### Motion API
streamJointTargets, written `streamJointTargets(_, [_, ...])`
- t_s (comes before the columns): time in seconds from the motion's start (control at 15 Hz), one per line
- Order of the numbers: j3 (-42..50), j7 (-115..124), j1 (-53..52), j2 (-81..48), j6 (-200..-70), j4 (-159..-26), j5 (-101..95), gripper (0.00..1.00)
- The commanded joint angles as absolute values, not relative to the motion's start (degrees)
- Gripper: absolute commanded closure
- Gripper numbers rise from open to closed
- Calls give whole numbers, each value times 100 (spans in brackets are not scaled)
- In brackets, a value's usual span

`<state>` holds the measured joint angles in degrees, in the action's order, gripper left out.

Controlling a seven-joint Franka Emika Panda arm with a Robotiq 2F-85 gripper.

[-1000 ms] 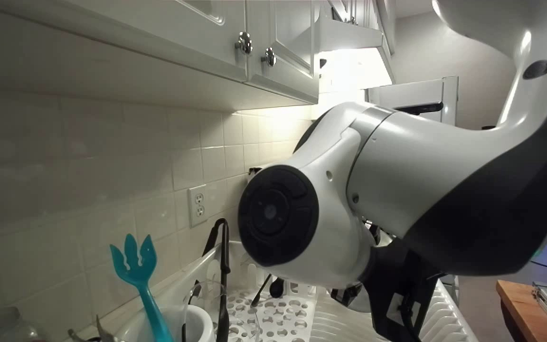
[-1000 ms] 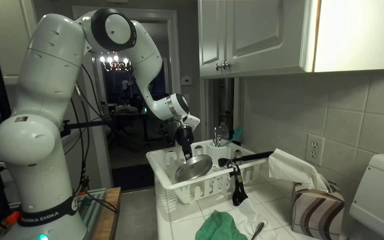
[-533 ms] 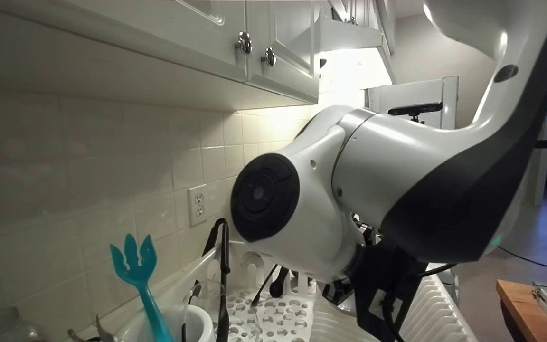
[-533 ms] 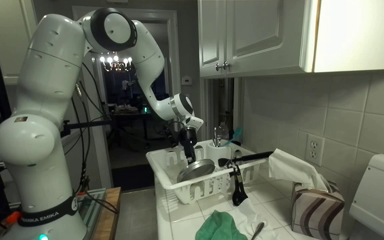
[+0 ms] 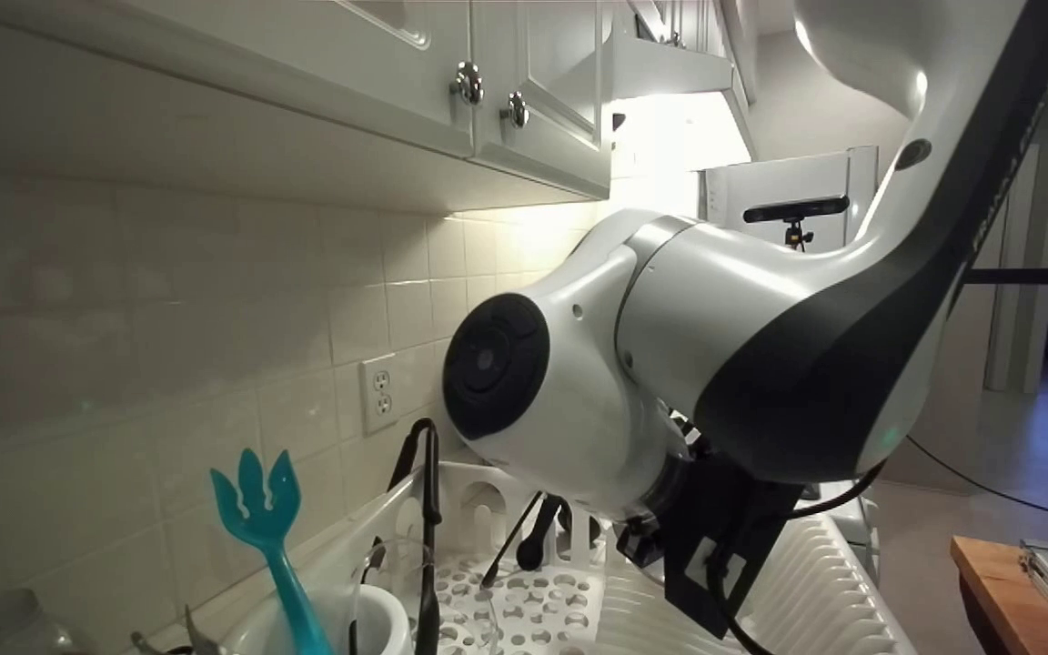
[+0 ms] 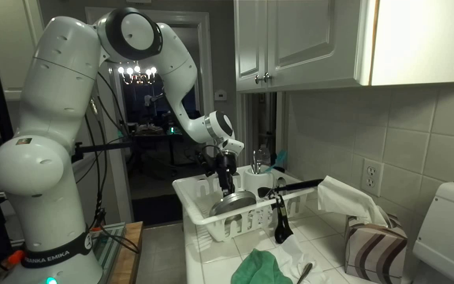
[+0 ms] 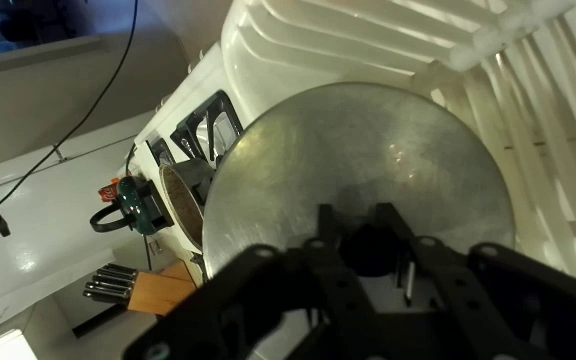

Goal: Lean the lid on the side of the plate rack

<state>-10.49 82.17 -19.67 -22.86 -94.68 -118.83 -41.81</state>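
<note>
The silvery lid is tilted inside the white plate rack, close to its near side wall, lower edge behind the rim. Whether it touches the rack I cannot tell. In the wrist view the lid fills the middle, its dark knob between my fingers. My gripper is shut on that knob; it comes down from above in an exterior view. The rack's ribbed side and floor show in an exterior view, where the lid is mostly hidden behind the gripper.
Black utensils hang on the near rim. A black handle crosses it. A white utensil cup and teal fork stand at the rack's end. A tissue box and green cloth lie nearby. Cabinets hang above.
The arm has carried the lid a little right and down in an exterior view. The lid's lower edge has sunk behind the near rim and its tilt is flatter. The grip is unchanged.
</note>
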Motion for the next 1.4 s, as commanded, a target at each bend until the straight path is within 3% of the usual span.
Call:
streamJointTargets(0.0, [-1036, 8292, -1962, -2284, -9350, -11806, -3922, 43])
streamJointTargets(0.4, [-1074, 8140, -1959, -2004, -9290, -11800, -3708, 1])
streamJointTargets(0.93, [-1303, 6544, -1658, 124, -10338, -12958, -2707, 0])
streamJointTargets(1.33, [-681, 4267, -1374, 2023, -11476, -14308, -1969, 0])
